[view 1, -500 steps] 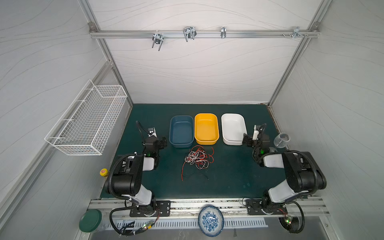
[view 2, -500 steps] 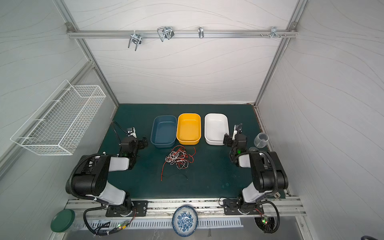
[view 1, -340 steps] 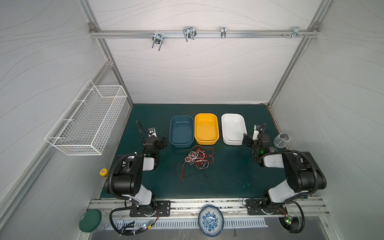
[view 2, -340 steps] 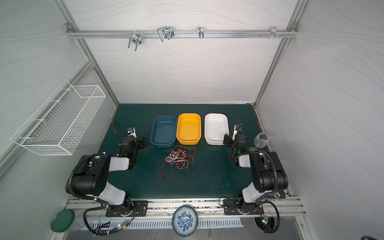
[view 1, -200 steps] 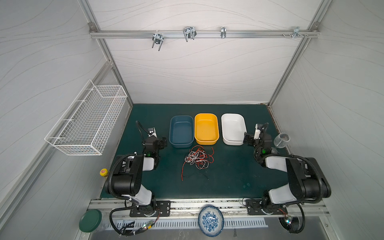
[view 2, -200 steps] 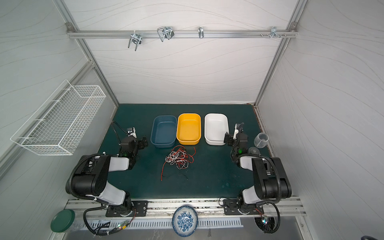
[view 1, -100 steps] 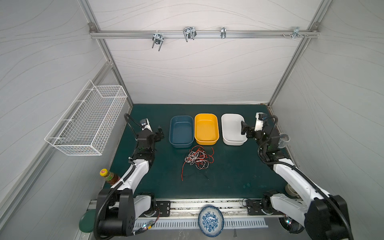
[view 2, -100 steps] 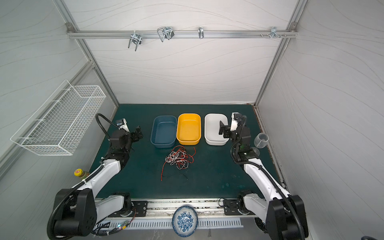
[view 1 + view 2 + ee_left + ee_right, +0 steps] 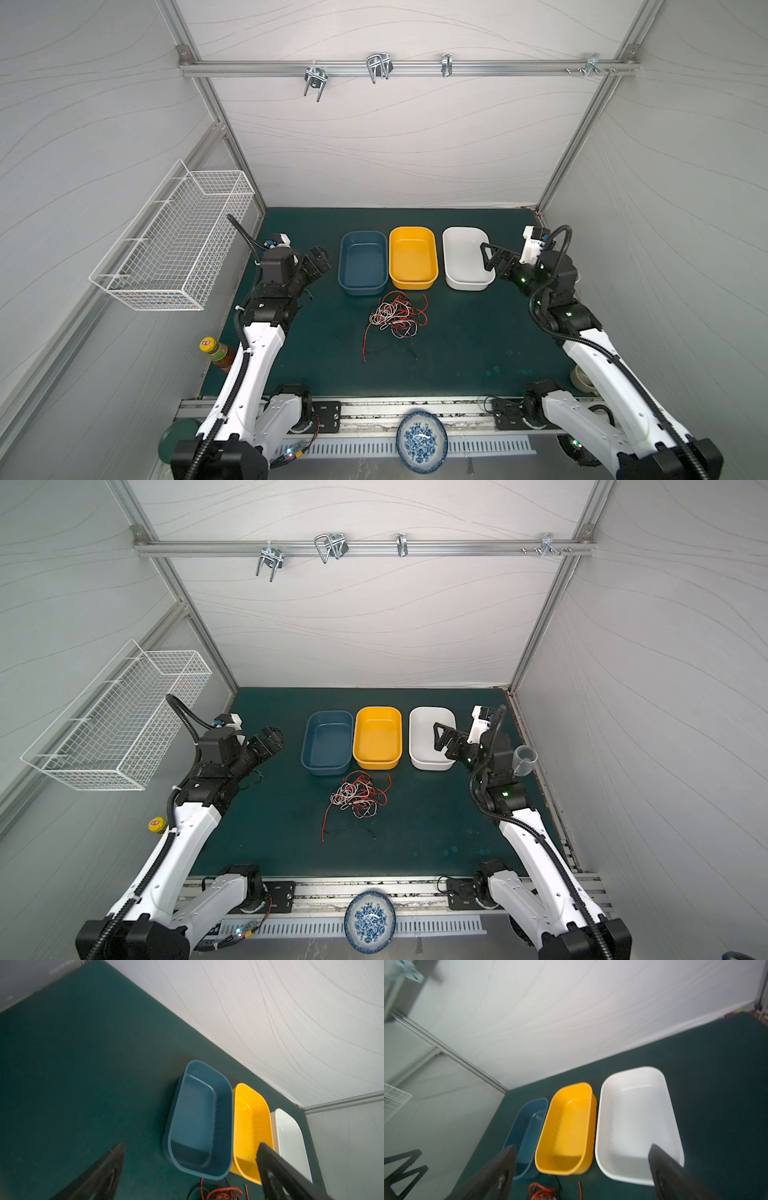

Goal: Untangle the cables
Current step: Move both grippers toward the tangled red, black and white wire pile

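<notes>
Green mat (image 9: 457, 353); wrist-view cables (image 9: 225, 1192) cropped

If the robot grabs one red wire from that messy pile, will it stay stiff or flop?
Probably floppy: the cables are thin and lie in loose curls on the mat. Lifting one would likely drag others, since red, white and black loops cross. They look light, so the heap may slide.

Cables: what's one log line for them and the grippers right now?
cables: tangled heap on mat, near yellow bin | left gripper: open, empty, apart from cables | right gripper: open, empty, near white bin
</notes>
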